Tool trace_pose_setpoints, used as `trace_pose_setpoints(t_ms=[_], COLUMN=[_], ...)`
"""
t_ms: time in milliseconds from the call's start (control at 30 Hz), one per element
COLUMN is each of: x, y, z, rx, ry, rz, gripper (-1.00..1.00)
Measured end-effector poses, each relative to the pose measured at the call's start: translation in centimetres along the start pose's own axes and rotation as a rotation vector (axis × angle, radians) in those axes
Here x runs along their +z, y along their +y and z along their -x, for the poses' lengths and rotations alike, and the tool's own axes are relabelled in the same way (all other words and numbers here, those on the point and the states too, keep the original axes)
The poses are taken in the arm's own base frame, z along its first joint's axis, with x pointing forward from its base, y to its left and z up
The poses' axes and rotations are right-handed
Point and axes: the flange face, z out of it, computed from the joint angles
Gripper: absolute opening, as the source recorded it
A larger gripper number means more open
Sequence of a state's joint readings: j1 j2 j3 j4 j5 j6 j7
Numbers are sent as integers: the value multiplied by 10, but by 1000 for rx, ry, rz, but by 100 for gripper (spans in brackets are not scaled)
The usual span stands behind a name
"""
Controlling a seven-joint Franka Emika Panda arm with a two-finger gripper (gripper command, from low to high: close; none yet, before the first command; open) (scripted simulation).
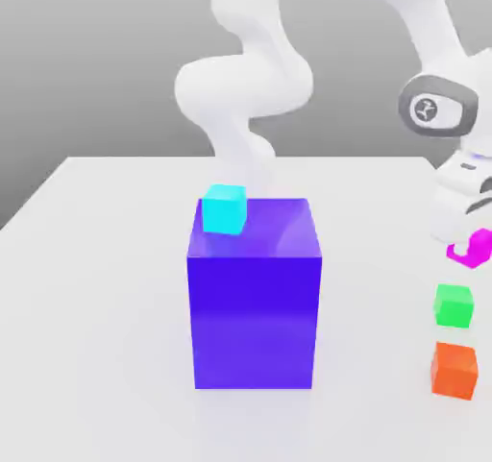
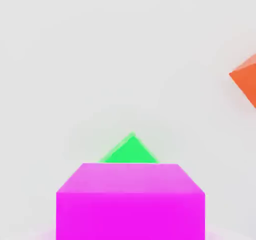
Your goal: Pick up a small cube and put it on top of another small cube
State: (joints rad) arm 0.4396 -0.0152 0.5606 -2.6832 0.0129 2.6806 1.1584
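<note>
The small magenta cube [image 1: 471, 249] is seen lifted off the table [image 1: 96, 258] at the exterior view's right, just above the green cube [image 1: 454, 305], so it's apparently clamped in the gripper [image 1: 465, 222], though the fingers themselves can't be made out. The carry step is judged underway. Next, alignment over the green cube [image 2: 131, 151] is needed, then lowering. The orange cube [image 1: 454, 370] sits nearer.
</note>
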Motion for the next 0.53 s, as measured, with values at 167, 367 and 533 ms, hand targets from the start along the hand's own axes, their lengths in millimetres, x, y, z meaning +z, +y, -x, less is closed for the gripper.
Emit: trace_pose_setpoints(t_ms=[167, 367, 533], x=[16, 47, 59], y=[-2, 0, 3], z=[-2, 1, 3], rx=[4, 0, -3], ry=[3, -1, -5], rz=[-5, 1, 5], gripper=[-100, -100, 100])
